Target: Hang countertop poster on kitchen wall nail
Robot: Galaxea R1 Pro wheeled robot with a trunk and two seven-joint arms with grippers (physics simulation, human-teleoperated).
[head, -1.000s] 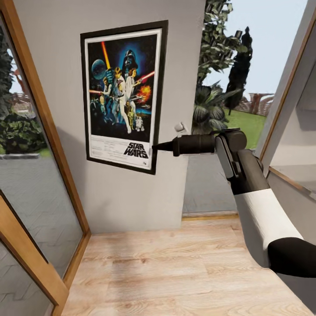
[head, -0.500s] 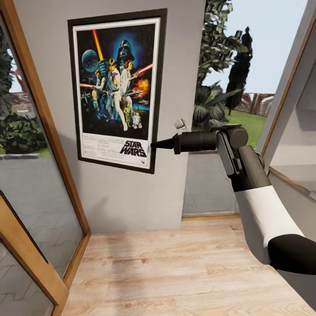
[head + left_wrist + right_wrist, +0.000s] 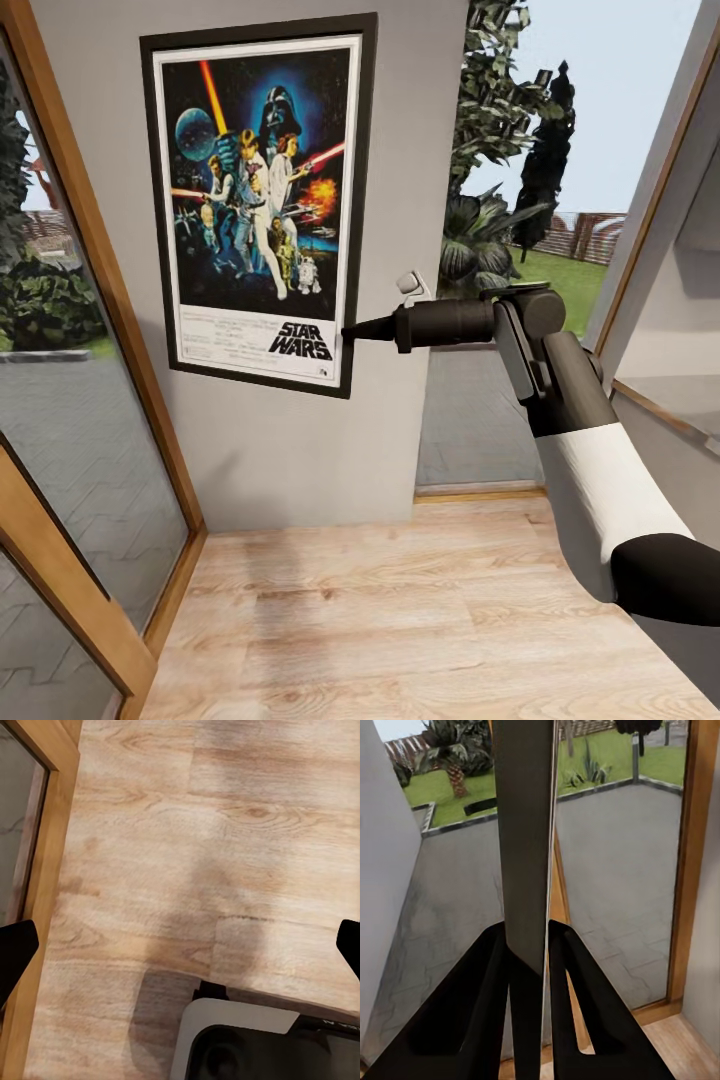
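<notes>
The upright rectangular Star Wars film poster (image 3: 258, 203), with thin black frame, white border and blue-black artwork, is held in the air in front of the plain light-grey wall (image 3: 400, 130), its top edge almost at the head view's upper border; no peg can be made out. The black right gripper (image 3: 347, 334) pinches the poster's lower right edge, beside the "STAR WARS" lettering. In the right wrist view the poster (image 3: 526, 832) is seen edge-on as a narrow dark strip, with the two black fingers (image 3: 472, 1020) closed against either side of it. The right arm, black with a white forearm sleeve (image 3: 600, 490), is cut off at the picture's right edge. A pale wooden plank floor (image 3: 420, 620) lies below, and wood-framed glass panels (image 3: 90, 300) flank the wall. The left gripper (image 3: 180, 945) points down at that floor; only its two black fingertips (image 3: 15, 952) show, at opposite edges, spread wide with nothing between them.
</notes>
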